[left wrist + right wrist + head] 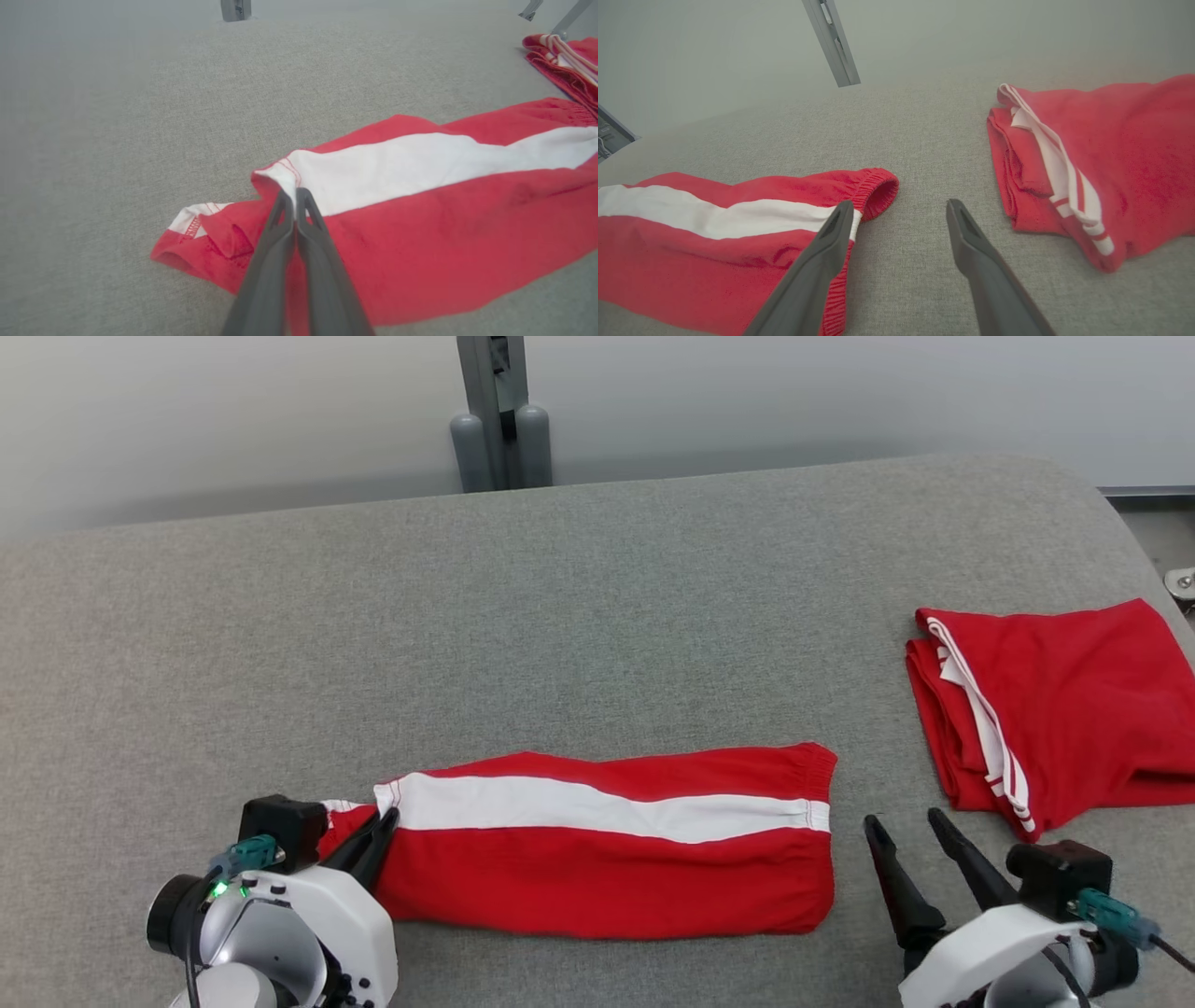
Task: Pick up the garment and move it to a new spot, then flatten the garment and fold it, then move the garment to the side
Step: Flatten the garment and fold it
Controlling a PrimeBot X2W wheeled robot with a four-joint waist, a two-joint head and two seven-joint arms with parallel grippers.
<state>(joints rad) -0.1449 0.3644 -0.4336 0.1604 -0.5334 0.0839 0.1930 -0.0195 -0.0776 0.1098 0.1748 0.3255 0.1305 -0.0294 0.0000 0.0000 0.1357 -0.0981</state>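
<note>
A red garment (597, 873) with a broad white stripe lies flat and folded lengthwise near the front of the grey table. My left gripper (387, 819) is shut on the garment's left hem, at the corner of the white stripe; the left wrist view shows the two fingers pressed together at the gripper (295, 192) on the hem of the garment (444, 219). My right gripper (906, 821) stands open just right of the elastic waistband end, holding nothing. From the right wrist, the gripper (900, 206) straddles bare table beside the garment (714, 247).
A second red folded garment (1064, 700) with thin white stripes lies at the right edge of the table (560, 616), also seen as the folded garment (1111, 158). A grey post (499, 420) stands behind the table's far edge.
</note>
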